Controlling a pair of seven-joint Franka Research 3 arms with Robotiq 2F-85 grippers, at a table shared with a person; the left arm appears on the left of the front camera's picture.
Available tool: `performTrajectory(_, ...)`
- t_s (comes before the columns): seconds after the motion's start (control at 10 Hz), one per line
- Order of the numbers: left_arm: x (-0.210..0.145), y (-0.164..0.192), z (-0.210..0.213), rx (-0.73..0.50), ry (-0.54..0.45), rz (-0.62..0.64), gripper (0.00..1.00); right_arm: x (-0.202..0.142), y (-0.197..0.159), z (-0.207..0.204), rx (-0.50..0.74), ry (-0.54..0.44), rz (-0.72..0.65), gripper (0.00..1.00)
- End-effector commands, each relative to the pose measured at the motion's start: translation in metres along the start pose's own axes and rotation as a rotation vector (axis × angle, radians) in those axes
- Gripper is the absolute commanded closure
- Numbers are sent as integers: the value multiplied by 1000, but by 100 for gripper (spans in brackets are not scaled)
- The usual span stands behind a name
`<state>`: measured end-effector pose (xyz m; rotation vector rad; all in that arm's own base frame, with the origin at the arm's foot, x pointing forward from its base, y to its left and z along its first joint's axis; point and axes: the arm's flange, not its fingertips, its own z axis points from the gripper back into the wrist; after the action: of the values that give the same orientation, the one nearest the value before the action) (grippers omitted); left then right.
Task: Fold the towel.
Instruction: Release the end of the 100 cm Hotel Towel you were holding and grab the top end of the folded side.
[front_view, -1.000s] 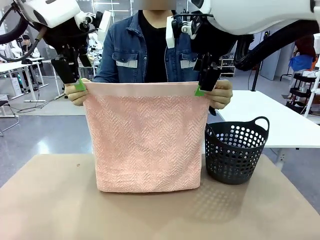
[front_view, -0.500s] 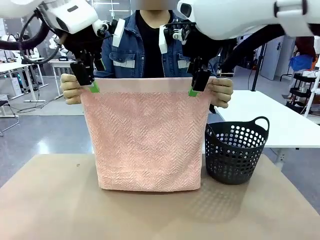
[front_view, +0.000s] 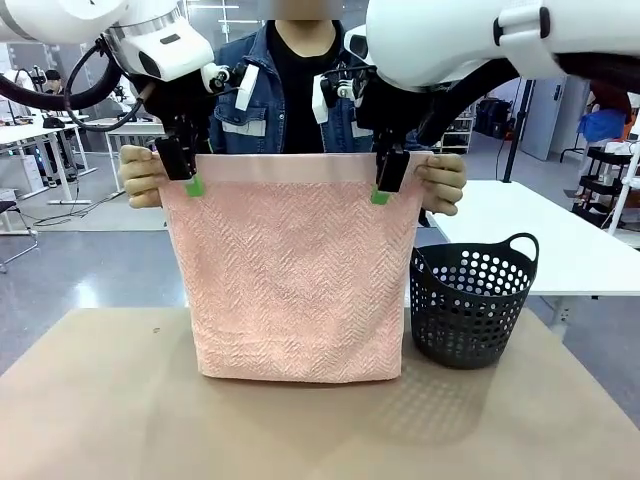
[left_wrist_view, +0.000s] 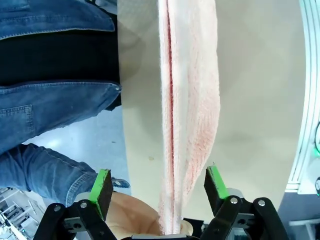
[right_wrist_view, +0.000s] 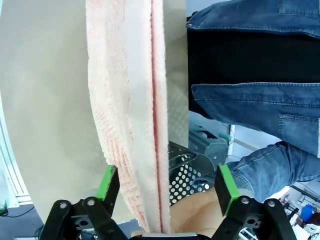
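We see a pale pink towel (front_view: 295, 280) with herringbone weave and a plain band (front_view: 290, 166), a black perforated basket (front_view: 468, 310), green finger pads (front_view: 194, 186), a tan table (front_view: 100, 400), and a blue denim jacket (front_view: 250, 110).

Bright, even light is given from overhead. Soft shadows are cast on the counter (front_view: 110, 400). Straight edges are bowed in the wrist views.

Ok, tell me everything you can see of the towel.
The towel is pale pink terry with a herringbone weave and a smooth band along its top edge. It hangs upright, doubled in two layers, lower edge at the table. The person's hands pinch its top corners. The left gripper and right gripper straddle its top edge, both open. A dark basket stands beside it.
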<state>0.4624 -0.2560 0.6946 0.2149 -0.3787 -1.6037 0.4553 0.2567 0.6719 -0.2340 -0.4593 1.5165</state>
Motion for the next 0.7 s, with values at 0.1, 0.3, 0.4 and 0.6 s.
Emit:
performTrajectory(0.1,-2,4,4,-59,-5,5,63,1,-2,1,22,13,-13,69)
performTrajectory(0.3,-4,3,3,-62,-3,7,100,1,-2,1,19,8,-20,100)
performTrajectory(0.4,-5,2,3,-65,-7,7,100,2,-1,0,22,7,-22,100)
performTrajectory(0.6,-6,2,4,-67,-9,12,100,3,-2,-1,23,12,-23,100)
